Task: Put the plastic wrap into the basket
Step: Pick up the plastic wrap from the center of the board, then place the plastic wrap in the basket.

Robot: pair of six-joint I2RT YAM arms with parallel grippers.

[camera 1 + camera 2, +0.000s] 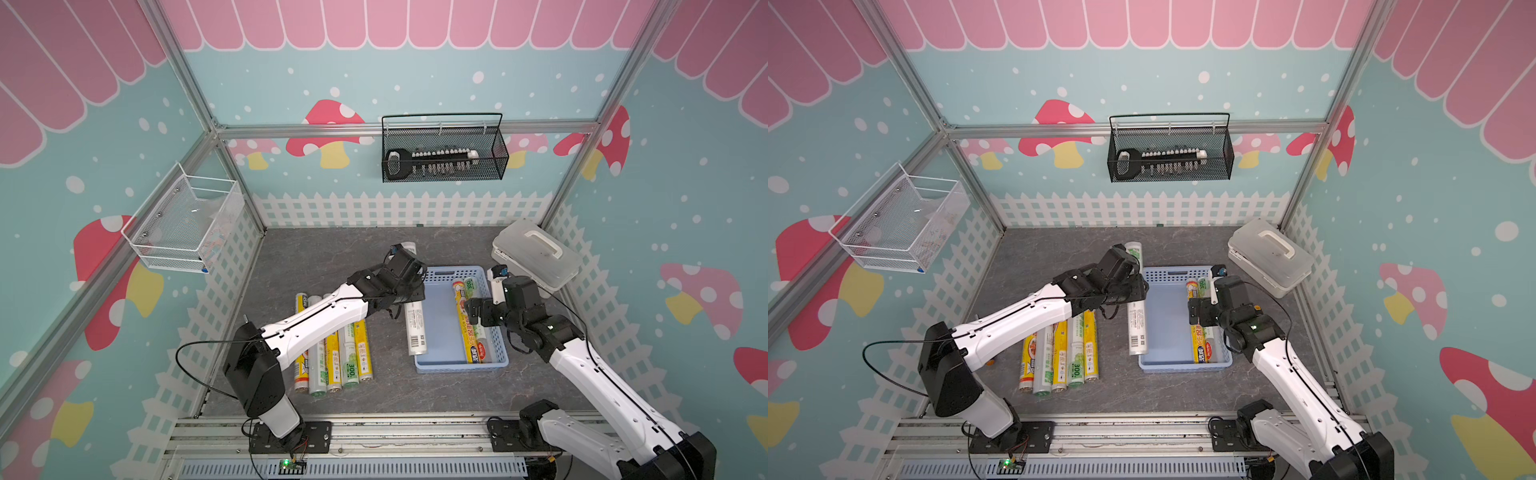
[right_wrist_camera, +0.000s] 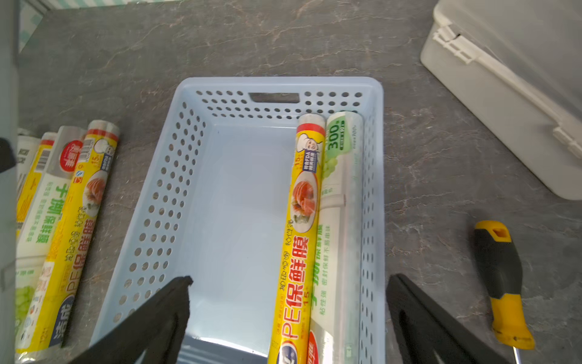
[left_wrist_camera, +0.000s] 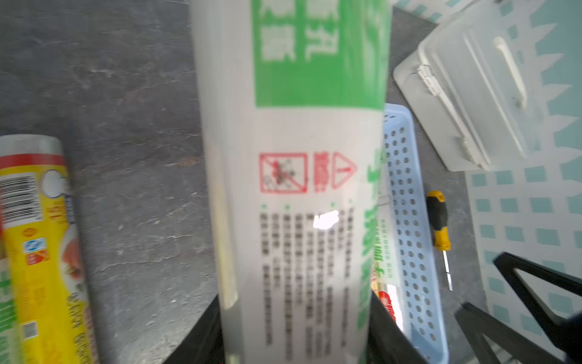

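My left tool (image 1: pixel 410 294): clamped across a long white plastic-wrap roll (image 3: pixel 296 189) in a glossy sleeve.
Writing on that roll: a green block with white characters, then a red crossed-out pictogram beside a red warning triangle. Below these are columns of small print too blurred to read. Both top views show a barcode near its 6 o'clock end.
Where that roll is: lengthwise, 12 to 6 o'clock, over the 9 o'clock wall of the shallow light-blue perforated plastic basket (image 2: pixel 277 82). I cannot tell whether it touches the rim.
My right tool (image 2: pixel 291 280): jaws standing wide apart, above the basket.
In the basket: a yellow plastic-wrap roll (image 2: pixel 302 239) printed "PE保鲜膜" in red, with a cartoon chef and "15". Touching it at 3 o'clock is a clear-and-green plastic-wrap roll (image 2: pixel 341 189) marked "300", which lies against the 3 o'clock wall.
On the grey stone-look counter (image 1: pixel 332 257): five more rolls (image 1: pixel 332 357) lie side by side at the basket's 9 o'clock. One yellow sleeve reads "PE保鲜膜" and "洁成".
Also there: a black-and-yellow-handled screwdriver (image 2: pixel 500 283) at the basket's 3 o'clock, and a translucent white lidded box (image 1: pixel 536 253) at 1 o'clock.
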